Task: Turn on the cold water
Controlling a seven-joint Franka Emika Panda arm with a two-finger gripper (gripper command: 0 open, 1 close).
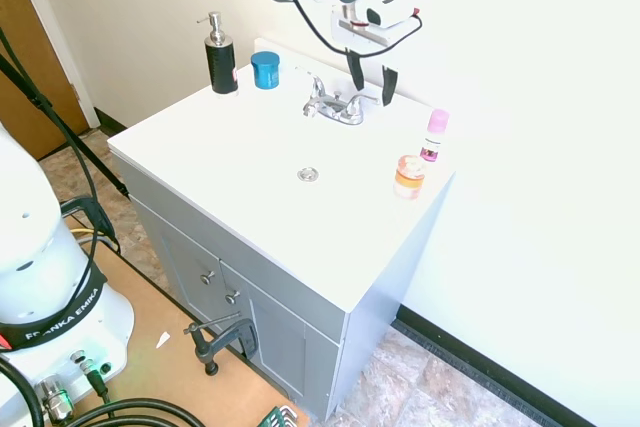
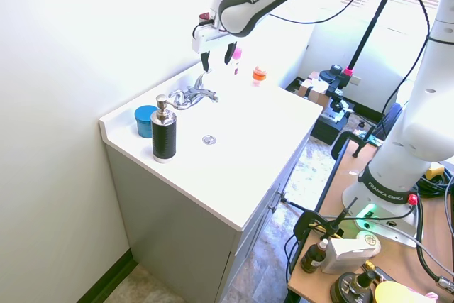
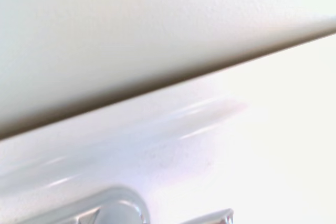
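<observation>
Claw (image 1: 371,84) spread apart, gripping nothing, hovering just above the cold water lever (image 1: 358,99) at upper centre of the first exterior frame. Lever on the right side of the chrome faucet (image 1: 335,105), at the rear of the white counter (image 1: 200,162). Drain ring (image 1: 308,175) below, mid-frame. Soap dispenser (image 1: 219,55) at upper left.

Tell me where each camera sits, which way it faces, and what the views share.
First exterior view: high off the vanity's front corner, looking down at the faucet; the arm's base shows lower left and the open end effector up top.
Second exterior view: the opposite side, beside the soap pump; the arm reaches in from the right.
Wrist view: close to the back ledge; none of the arm shows.
All three share the faucet; both exterior views share the drain.
</observation>
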